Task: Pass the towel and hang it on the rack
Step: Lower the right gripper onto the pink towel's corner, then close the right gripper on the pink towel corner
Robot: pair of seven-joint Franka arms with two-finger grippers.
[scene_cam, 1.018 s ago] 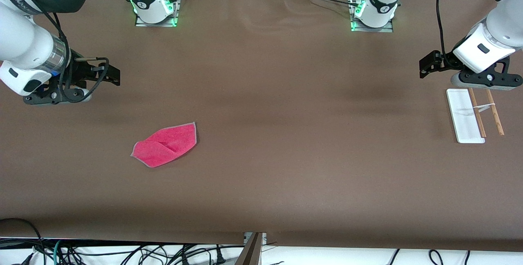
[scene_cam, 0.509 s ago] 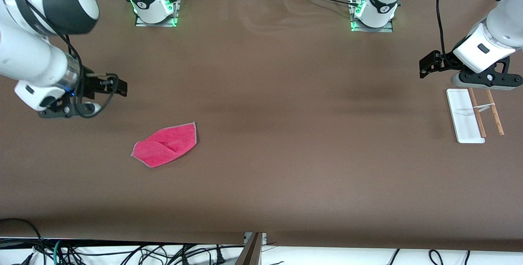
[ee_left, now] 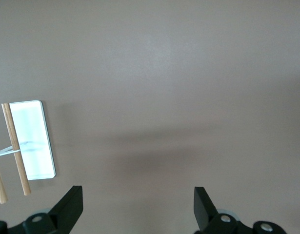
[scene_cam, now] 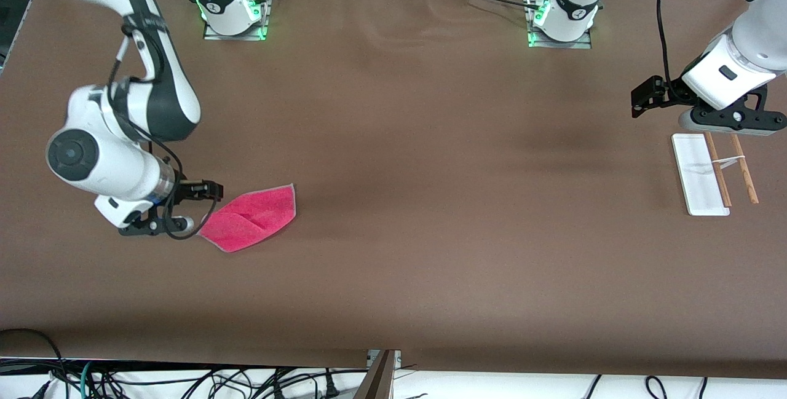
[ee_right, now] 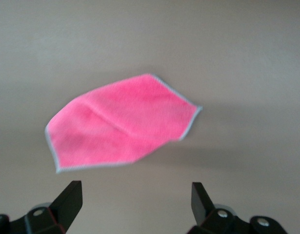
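- I am at the first step, the reach for the towel [scene_cam: 249, 219]: my right gripper [scene_cam: 166, 217] is just beside the towel's corner at the right arm's end of the table, its fingers spread wide with nothing between them, as the right wrist view shows by the two dark fingertips [ee_right: 69, 200] standing well apart
- The towel [ee_right: 121, 125] lies flat on the brown table [scene_cam: 430, 202], toward the right arm's end, nearer to the front camera than both bases, and well apart from the rack [scene_cam: 713, 171]
- Its long axis runs on a slant: one pointed corner sits by my right gripper, nearer to the front camera, and the other wide corner lies farther from that camera and toward the middle of the table; a soft crease runs across that line
- My next move, as I judge it, is to come over the cloth, lower, and pinch a raised fold or an edge, since a flat floppy cloth gives little to bite on
- My left gripper [scene_cam: 645, 96] waits over the table just beside the rack [ee_left: 30, 141], its fingers likewise apart and empty
- The rack stands at the left arm's end, its white base short end toward the front camera, the two wooden rods leaning alongside
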